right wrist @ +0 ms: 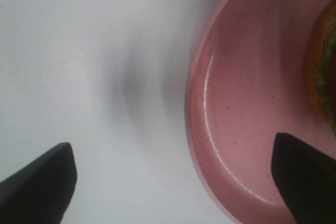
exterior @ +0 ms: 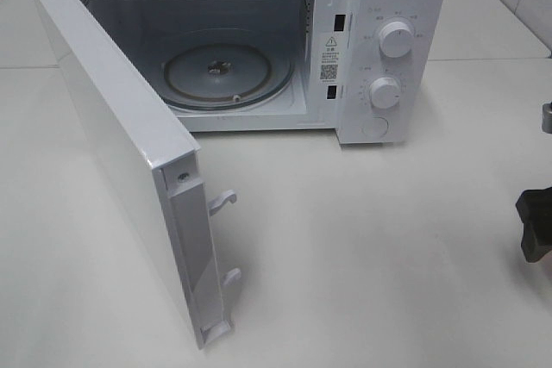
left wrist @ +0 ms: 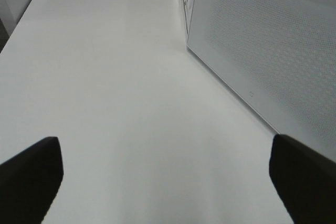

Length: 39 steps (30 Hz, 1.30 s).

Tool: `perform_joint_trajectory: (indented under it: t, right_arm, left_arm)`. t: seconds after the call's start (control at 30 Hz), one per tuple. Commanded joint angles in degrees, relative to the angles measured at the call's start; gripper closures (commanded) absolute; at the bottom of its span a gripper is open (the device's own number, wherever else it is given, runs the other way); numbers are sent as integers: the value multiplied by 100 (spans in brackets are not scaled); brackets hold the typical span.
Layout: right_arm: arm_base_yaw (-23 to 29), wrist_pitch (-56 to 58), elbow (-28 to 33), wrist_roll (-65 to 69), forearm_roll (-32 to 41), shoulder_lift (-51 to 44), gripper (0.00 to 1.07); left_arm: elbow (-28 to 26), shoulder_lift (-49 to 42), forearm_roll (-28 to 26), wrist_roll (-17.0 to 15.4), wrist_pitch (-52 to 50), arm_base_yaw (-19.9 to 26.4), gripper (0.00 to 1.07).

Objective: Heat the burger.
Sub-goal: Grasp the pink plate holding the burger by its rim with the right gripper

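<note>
- Over the white surface [exterior: 371, 239], high view: microwave [exterior: 379, 6] stands at the back, its door [exterior: 121, 152] swung wide open on the left side and reaching toward the camera.
- Glass turntable [exterior: 226, 75] visible inside the cavity. Two round knobs [exterior: 395, 39] stacked on the right panel.
- Dark arm part [exterior: 535, 226] pokes in at the right edge; cannot tell the jaws from here.
- Left wrist view: left tool [left wrist: 165, 182] jaws spread wide, nothing between them. Black fingers [left wrist: 31, 177] hang over bare surface. Door's dotted outer face runs just beside one finger.
- Right wrist view: right tool [right wrist: 173, 182] jaws wide apart, gripping nothing. One finger over bare surface, the other over the pink plate [right wrist: 236, 103].
- Burger [right wrist: 325, 66] sits on that plate. Only a blurred sliver shows at the frame edge, orange-brown with green.
</note>
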Motion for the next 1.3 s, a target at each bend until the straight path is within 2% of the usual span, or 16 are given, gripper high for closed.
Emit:
perform_joint_trajectory:
  t: [0.03, 0.63, 0.83, 0.93, 0.97, 1.0, 1.03, 1.07, 1.1, 1.13, 1.17, 1.23, 1.27, 1.3]
  right_arm:
    - [-86, -178, 23, 63, -6, 315, 20]
    - [-235, -1220, 23, 201, -178, 1295, 30]
    - [-235, -1358, 23, 201, -218, 1346, 31]
    - [-235, -1341, 23, 321, -401, 1346, 35]
    - [-235, -1335, 23, 401, -487, 1346, 38]
    - [-235, -1312, 23, 573, -619, 1346, 46]
    - [-235, -1312, 23, 573, -619, 1346, 46]
    - [-235, -1306, 23, 705, -728, 1346, 56]
    - [-235, -1306, 23, 705, -728, 1346, 56]
    - [-235, -1301, 23, 768, -779, 1346, 64]
    - [-235, -1301, 23, 768, -779, 1346, 64]
    - [-235, -1261, 23, 739, -791, 1346, 94]
    - [-235, -1261, 23, 739, -791, 1346, 94]
    - [-235, -1261, 23, 705, -796, 1346, 101]
  left_arm:
    - [-6, -86, -46, 6, -86, -6, 7]
    - [-6, -86, -46, 6, -86, -6, 7]
    - [-6, -86, -46, 6, -86, -6, 7]
    - [-6, -86, -46, 6, -86, -6, 7]
    - [-6, -86, -46, 6, -86, -6, 7]
    - [-6, -86, -46, 6, -86, -6, 7]
    - [-6, -86, -46, 6, -86, -6, 7]
    - [-6, -86, -46, 6, -86, -6, 7]
    - [-6, -86, -46, 6, -86, -6, 7]
    - [-6, -86, -46, 6, -86, -6, 7]
    - [-6, -86, -46, 6, -86, -6, 7]
    - [-6, -86, -46, 6, -86, -6, 7]
    - [-6, -86, -46, 6, -86, -6, 7]
    - [-6, -86, -46, 6, -86, -6, 7]
